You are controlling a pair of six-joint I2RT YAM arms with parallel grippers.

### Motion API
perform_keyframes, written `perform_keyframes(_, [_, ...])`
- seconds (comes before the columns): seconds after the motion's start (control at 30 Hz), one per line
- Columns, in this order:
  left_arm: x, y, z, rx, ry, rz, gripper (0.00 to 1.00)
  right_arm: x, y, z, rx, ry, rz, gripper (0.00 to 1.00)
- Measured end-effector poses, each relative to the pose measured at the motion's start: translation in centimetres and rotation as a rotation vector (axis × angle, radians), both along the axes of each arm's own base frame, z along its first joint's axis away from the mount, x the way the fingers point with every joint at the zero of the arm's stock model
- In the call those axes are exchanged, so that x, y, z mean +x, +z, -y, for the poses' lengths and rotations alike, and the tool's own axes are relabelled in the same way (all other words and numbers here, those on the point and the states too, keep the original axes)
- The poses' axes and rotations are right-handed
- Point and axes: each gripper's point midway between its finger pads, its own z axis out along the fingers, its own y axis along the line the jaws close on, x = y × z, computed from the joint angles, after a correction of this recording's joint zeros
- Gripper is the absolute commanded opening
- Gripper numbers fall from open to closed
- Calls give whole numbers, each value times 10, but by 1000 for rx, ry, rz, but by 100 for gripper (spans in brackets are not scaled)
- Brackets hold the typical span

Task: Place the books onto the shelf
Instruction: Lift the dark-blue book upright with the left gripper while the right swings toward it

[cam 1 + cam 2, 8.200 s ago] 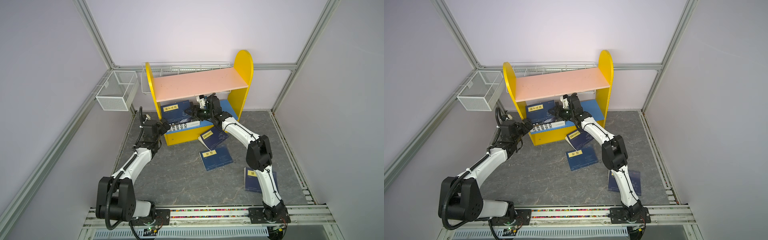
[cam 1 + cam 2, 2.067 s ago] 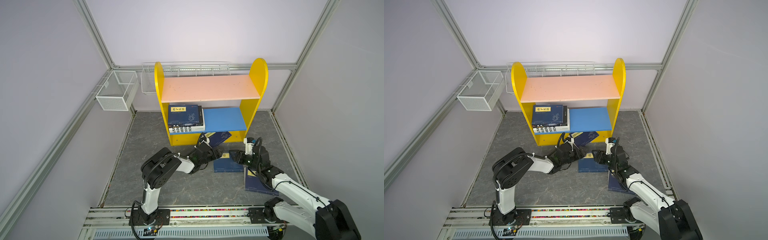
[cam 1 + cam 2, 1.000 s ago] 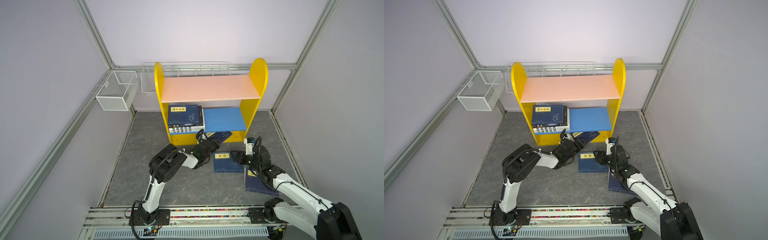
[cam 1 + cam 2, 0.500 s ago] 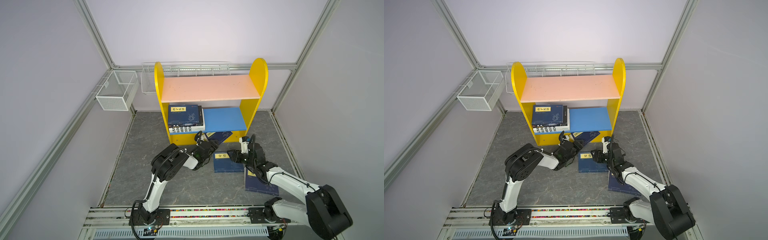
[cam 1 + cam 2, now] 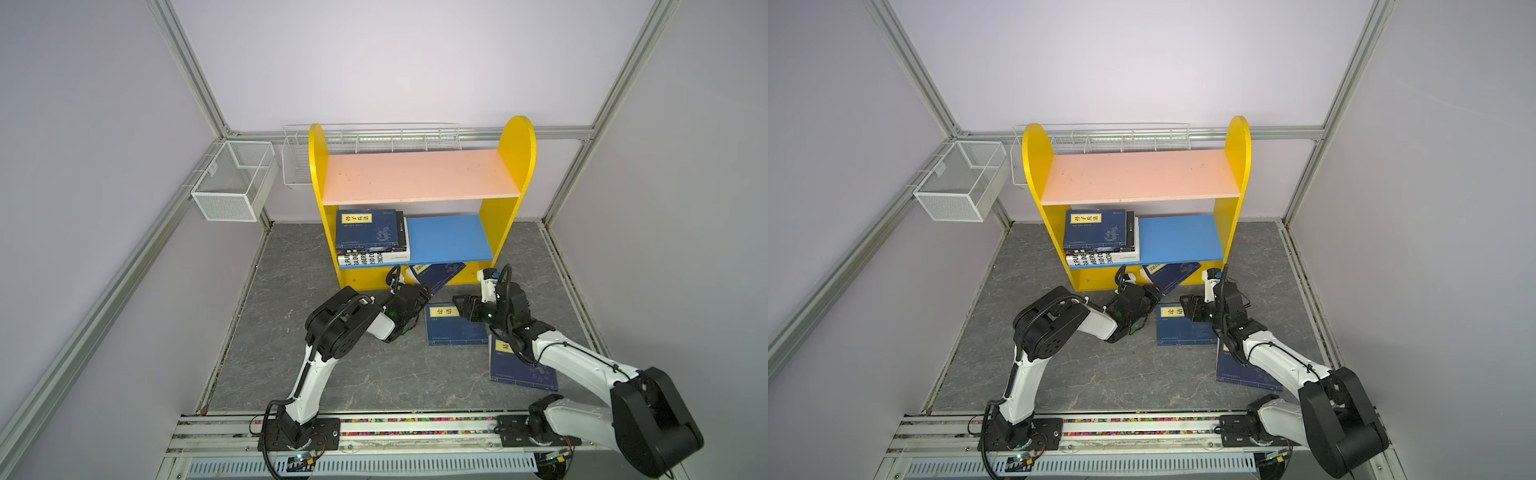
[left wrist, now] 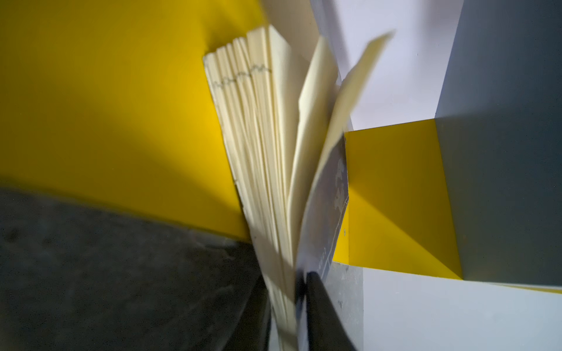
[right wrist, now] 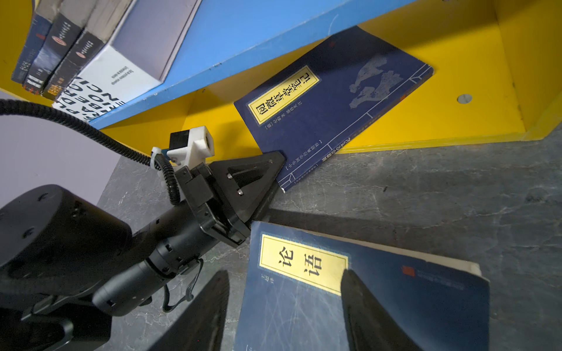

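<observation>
Three navy blue books with yellow title labels are found off the shelf (image 5: pixel 515 166). The leaning book (image 5: pixel 440 272) is propped tilted against the yellow base panel beneath the blue lower board, with its lower corner on the grey surface (image 5: pixel 291 374). Its cream pages are seen fanned apart in the left wrist view. The flat book (image 5: pixel 453 328) lies cover up in front of the shelf. The third book (image 5: pixel 515 370) lies flat just beside it, partly covered by the right arm. A stack (image 5: pixel 370 237) is noted on the left half of the lower board: a navy book on top, black-spined ones beneath, and a thick white one with black lettering at the bottom.

The left arm is folded low with its elbow raised, and the left pincer (image 5: pixel 426 291) is clamped on the leaning book's lower corner. The right arm is stretched low across the third book. The right pincer (image 5: pixel 459 305) is held apart at the flat book's label end, one finger above the cover and the other off its edge.
</observation>
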Motion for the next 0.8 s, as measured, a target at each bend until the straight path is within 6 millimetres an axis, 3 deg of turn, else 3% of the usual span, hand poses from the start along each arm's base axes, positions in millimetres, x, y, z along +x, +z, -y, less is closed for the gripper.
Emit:
perform_keyframes(0.13, [-1, 4, 0, -21, -6, 14, 0, -1, 2, 1, -2, -4, 3, 64])
perform_keyframes(0.4, [-22, 10, -14, -40, -32, -10, 0, -5, 15, 4, -2, -6, 28, 69])
perform_keyframes(0.8, [-67, 94, -43, -121, -101, 1, 0, -6, 80, 6, 23, 3, 136, 88])
